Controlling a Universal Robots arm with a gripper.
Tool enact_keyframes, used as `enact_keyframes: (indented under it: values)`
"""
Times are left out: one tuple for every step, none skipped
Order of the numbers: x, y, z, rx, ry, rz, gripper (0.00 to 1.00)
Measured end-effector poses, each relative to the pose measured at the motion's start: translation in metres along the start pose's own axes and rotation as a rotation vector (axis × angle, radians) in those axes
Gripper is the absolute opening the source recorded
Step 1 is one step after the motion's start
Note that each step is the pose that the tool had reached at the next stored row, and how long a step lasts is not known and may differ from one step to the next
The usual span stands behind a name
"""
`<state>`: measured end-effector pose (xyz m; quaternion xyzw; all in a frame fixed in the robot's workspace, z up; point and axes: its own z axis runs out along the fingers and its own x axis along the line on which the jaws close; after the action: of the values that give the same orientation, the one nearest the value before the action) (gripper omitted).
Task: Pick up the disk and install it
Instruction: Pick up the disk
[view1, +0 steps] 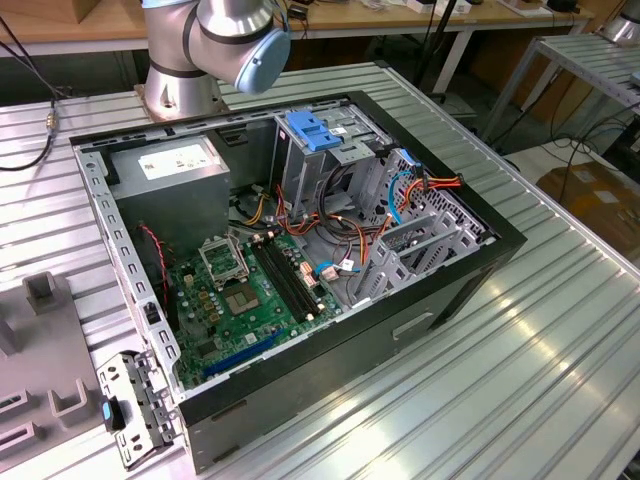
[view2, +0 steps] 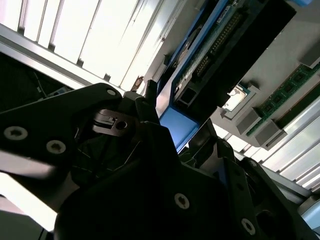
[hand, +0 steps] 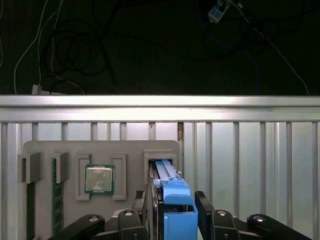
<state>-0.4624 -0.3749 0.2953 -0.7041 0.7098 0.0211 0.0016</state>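
Your gripper looks closed on the disk, which stands edge-on in the grey holder slot. Risk: a tilted lift could bind the rails and slip the grip.

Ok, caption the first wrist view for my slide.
Gripper at the blue-railed disk standing edge-up in its grey holder slot, processor chip alongside.

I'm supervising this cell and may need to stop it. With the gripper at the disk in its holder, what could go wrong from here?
1. The disk stands on edge in a narrow slot of the grey holder; a tilted lift by the gripper might bind it.
2. The processor in the next pocket could get knocked.
3. Loose orange cables beside the drive cage could snag it.
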Motion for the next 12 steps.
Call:
enact_keyframes:
  values:
    - [0.0, 0.0, 0.0, -0.0001, 0.0, 0.0, 0.51]
    - [0.0, 0.0, 0.0001, -0.0001, 0.0, 0.0, 0.51]
    - [0.0, 0.0, 0.0004, 0.0, 0.0, 0.0, 0.51]
    - [0.0, 0.0, 0.0007, 0.0, 0.0, 0.0, 0.51]
    - [0.0, -0.0001, 0.0011, 0.0, 0.0, 0.0, 0.51]
    - [0.0, 0.0, 0.0014, 0.0, 0.0, 0.0, 0.51]
    - [0.0001, -0.0001, 0.0017, 0.0, 0.0, 0.0, 0.51]
    - [0.0001, 0.0, 0.0019, -0.0001, 0.0, 0.0, 0.51]
    - [0.0001, 0.0, 0.002, -0.0001, 0.0001, 0.0, 0.51]
    - [0.0001, -0.0001, 0.002, -0.0001, 0.0, 0.0, 0.51]
    - [0.0001, -0.0001, 0.0021, 0.0, 0.0, 0.0, 0.51]
    - [0.0001, -0.0001, 0.0021, 0.0, 0.0, 0.0, 0.51]
